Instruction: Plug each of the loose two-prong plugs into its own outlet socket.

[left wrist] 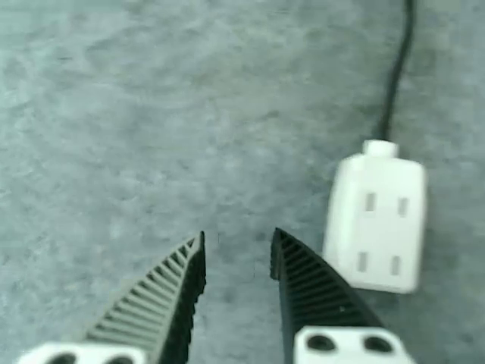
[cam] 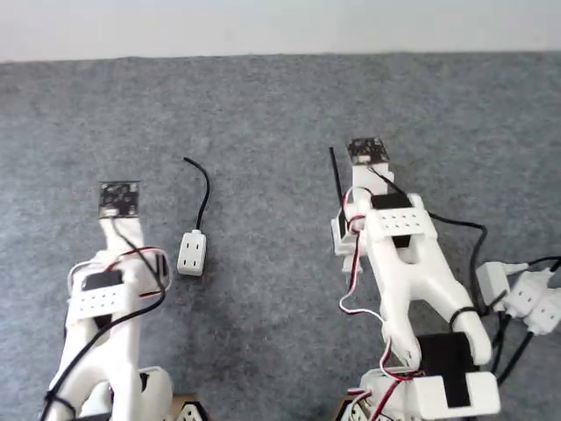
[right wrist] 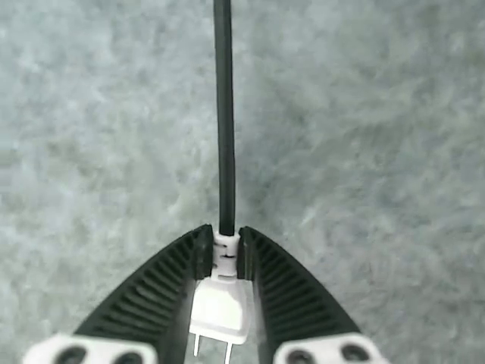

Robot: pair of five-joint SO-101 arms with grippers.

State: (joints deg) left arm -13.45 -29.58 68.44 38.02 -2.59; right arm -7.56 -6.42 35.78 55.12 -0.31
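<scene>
— How far along is it?
— Barely begun, I'd judge; the right claw (right wrist: 220, 246) is clamped on a white plug (right wrist: 220, 309), cord (right wrist: 222, 114) trailing ahead; nothing is plugged in yet.
— And the outlet?
— The outlet (left wrist: 377, 216) lies on the grey mat (cam: 280, 105), sockets empty; just beside it is the left claw (left wrist: 236, 254), parted narrowly on nothing.

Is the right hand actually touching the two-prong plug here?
Touching. The right wrist view shows the right hand closed on the white plug, both fingers pressed against its sides.

Grey felt tabletop (cam: 263, 105), pale wall (cam: 263, 26).
</scene>
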